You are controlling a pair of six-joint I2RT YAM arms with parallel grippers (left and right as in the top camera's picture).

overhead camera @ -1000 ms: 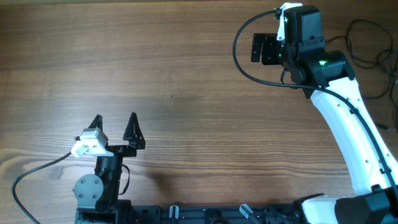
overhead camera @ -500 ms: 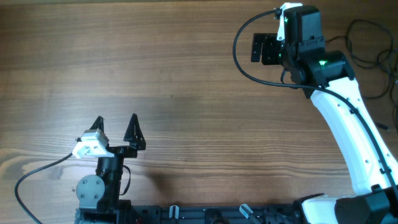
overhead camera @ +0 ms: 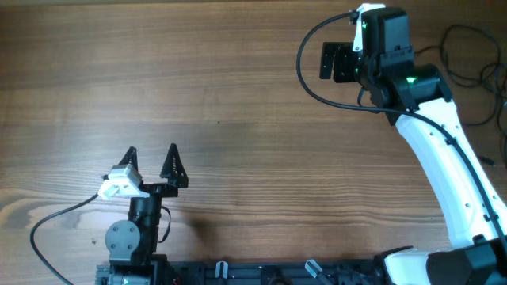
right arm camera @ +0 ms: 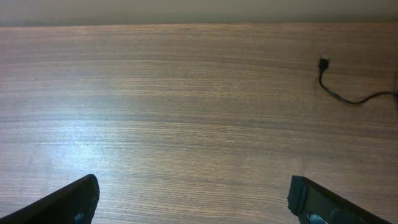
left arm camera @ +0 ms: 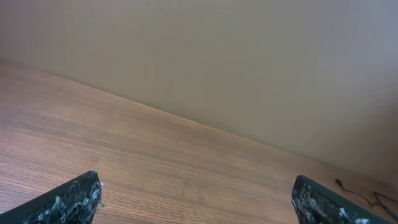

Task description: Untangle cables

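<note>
**Both pincers spread wide and empty; cables off at the table's right edge**

We start at the left gripper (overhead camera: 150,150), low on the left side of the wooden table (overhead camera: 238,119). Its two black fingers (overhead camera: 173,158) stand as far apart as they go. Only bare wood lies between them, and it holds nothing. Its wrist view agrees: one fingertip in each lower corner, wood grain between, and a plain wall beyond the table's far edge.

The right gripper (overhead camera: 337,62) is well apart from it, near the table's upper right. In its wrist view the jaws are just as wide, with nothing but bare wood in the gap.

Outward from there we find the cables (right arm camera: 354,101). In the right wrist view, one thin black strand lies flat on the wood at the upper right. It ends in a small dark plug (right arm camera: 324,61) and runs off the picture's right edge. From overhead, thin black strands loop along the table's right edge, beyond the right arm's white link (overhead camera: 444,158) and clear of both grippers. We cannot tell how tangled they are.
</note>
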